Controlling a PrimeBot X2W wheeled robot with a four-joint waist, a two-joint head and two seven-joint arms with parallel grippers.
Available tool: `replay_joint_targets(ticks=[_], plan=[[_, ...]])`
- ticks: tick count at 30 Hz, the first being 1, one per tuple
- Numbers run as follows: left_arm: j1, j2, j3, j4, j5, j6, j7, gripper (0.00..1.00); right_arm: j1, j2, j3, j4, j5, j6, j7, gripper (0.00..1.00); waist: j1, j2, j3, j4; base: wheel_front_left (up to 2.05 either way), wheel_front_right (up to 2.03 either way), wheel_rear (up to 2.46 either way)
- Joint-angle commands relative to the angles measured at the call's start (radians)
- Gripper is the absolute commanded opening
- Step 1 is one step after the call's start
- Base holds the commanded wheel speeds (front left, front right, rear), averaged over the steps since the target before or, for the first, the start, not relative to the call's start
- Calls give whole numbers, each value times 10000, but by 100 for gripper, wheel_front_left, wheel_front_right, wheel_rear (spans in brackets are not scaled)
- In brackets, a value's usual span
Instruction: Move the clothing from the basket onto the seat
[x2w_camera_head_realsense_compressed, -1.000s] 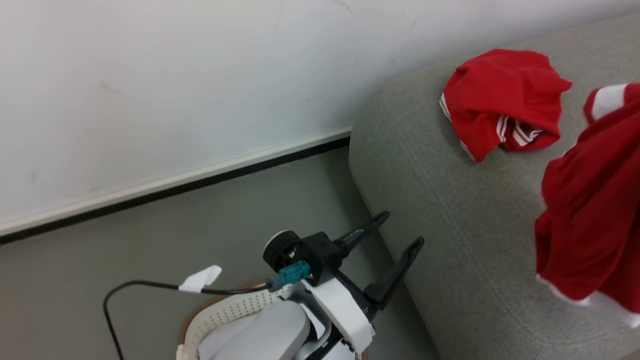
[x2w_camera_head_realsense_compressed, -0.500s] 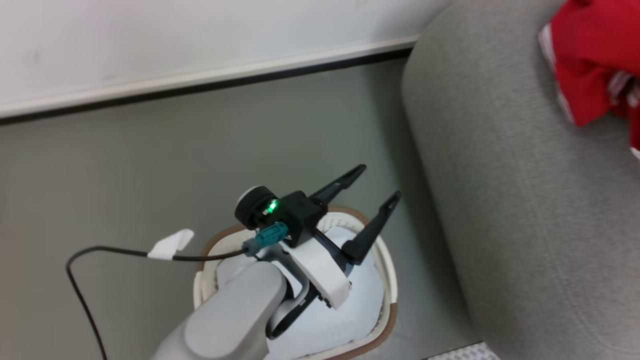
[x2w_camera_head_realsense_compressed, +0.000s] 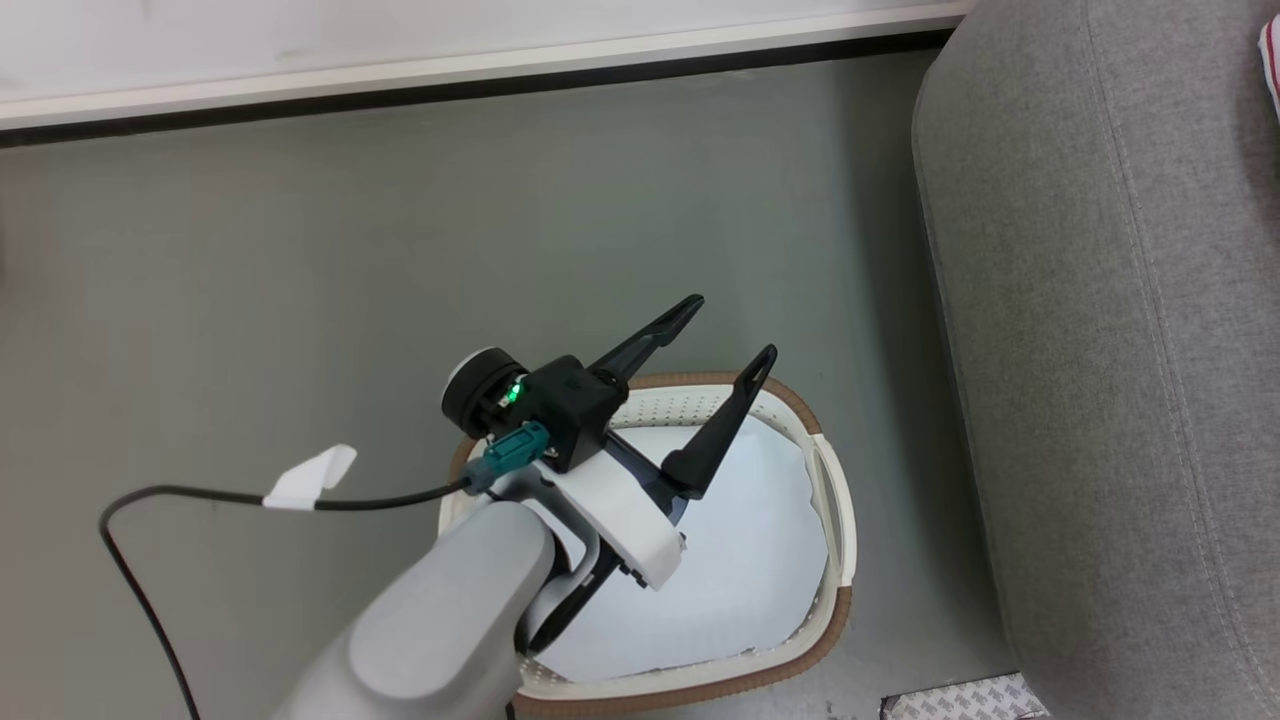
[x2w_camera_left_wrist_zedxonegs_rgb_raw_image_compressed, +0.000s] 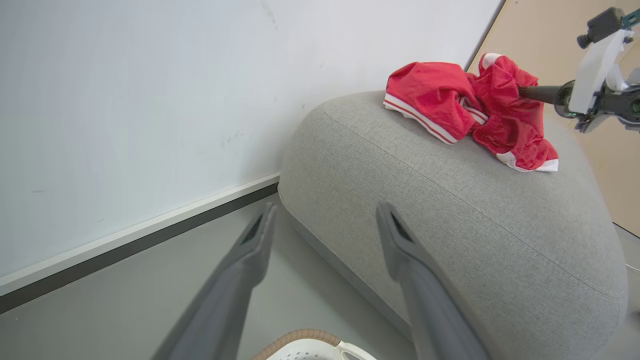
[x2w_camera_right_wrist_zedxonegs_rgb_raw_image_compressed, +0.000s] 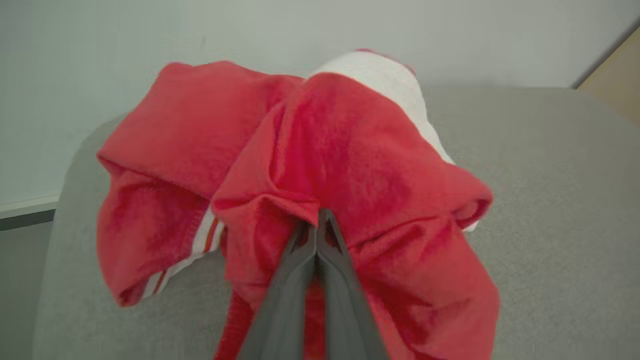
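Observation:
My left gripper (x2w_camera_head_realsense_compressed: 732, 326) hangs open over the far rim of the cream basket (x2w_camera_head_realsense_compressed: 835, 520), with nothing between its fingers. The basket stands on the floor beside the grey seat (x2w_camera_head_realsense_compressed: 1100, 350), and I see no fabric on its white bottom. In the left wrist view two pieces of red clothing lie on the seat (x2w_camera_left_wrist_zedxonegs_rgb_raw_image_compressed: 450, 220): one crumpled piece (x2w_camera_left_wrist_zedxonegs_rgb_raw_image_compressed: 425, 95) at the left, another (x2w_camera_left_wrist_zedxonegs_rgb_raw_image_compressed: 505, 120) touching it. My right gripper (x2w_camera_left_wrist_zedxonegs_rgb_raw_image_compressed: 522, 91) is shut on that second piece. The right wrist view shows its fingers (x2w_camera_right_wrist_zedxonegs_rgb_raw_image_compressed: 320, 217) pinching a fold of the red clothing (x2w_camera_right_wrist_zedxonegs_rgb_raw_image_compressed: 360, 165).
A white wall with a dark baseboard (x2w_camera_head_realsense_compressed: 450, 90) runs behind the grey floor (x2w_camera_head_realsense_compressed: 250, 280). A black cable with a white tag (x2w_camera_head_realsense_compressed: 310, 478) trails from my left wrist. A pale textured mat corner (x2w_camera_head_realsense_compressed: 960, 700) lies by the seat's base.
The head camera has swung down and left, so the basket now shows whole and the red clothing has slid off the right edge. My left gripper stays open over the basket.

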Motion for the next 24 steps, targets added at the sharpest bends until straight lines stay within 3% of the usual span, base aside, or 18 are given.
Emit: replay_joint_targets(ticks=[1, 3, 4, 5, 15, 24], plan=[[-58, 65, 24, 46, -40, 8, -53, 100, -57, -31, 255, 208, 234, -23, 256, 0, -3, 0, -68, -16, 0, 0, 0], [23, 53, 45, 99, -97, 22, -86, 100, 29, -99, 568, 338, 542, -23, 492, 24, -3, 0, -180, -49, 0, 0, 0], [75, 49, 53, 132, -117, 29, -98, 100, 70, -115, 726, 381, 659, -23, 565, 41, -3, 0, -270, -74, 0, 0, 0], [126, 46, 75, 162, -146, 37, -92, 100, 115, -147, 878, 396, 762, -23, 600, 100, -3, 0, -372, -101, 0, 0, 0], [949, -15, 536, 419, -619, 87, -254, 100, 368, -779, 2553, -449, 1206, -23, 487, 100, -3, 0, -2292, -344, 0, 0, 0], [2292, 128, 2164, -26, -934, 378, -256, 100, 732, -1160, 3535, -2620, 1412, -23, -203, 100, -3, 0, -4275, -203, 0, 0, 0]])
